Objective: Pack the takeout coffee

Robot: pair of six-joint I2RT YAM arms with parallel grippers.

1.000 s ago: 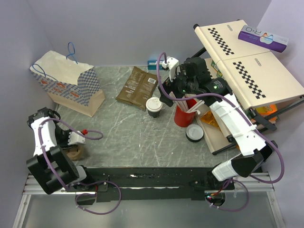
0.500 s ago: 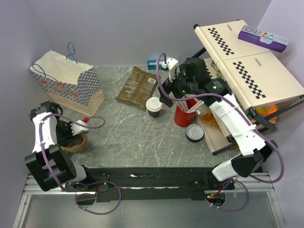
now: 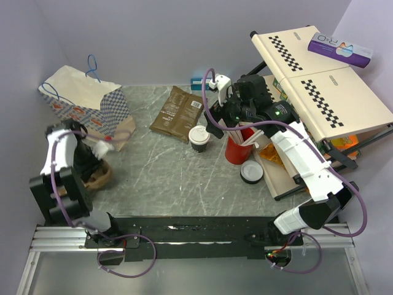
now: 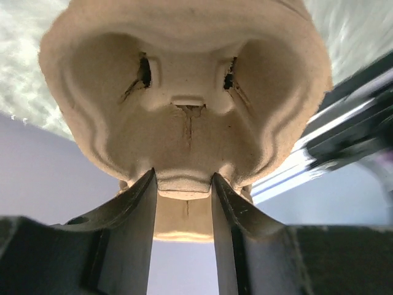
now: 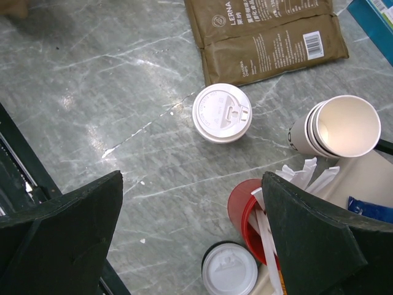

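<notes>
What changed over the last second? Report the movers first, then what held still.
The left pincer, clamped on the carrier, swung it away from the near edge toward the bag. Nothing was grabbed or released. The right pincer stayed open above the coffee, which did not move.

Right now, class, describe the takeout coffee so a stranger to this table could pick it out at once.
On the grey marbled table, find the flat brown pouch near the far edge. Just in front of its right corner stands the takeout coffee, left of the red cup. It alone is a dark paper cup wearing a white lid; the stacked cups are open.
</notes>
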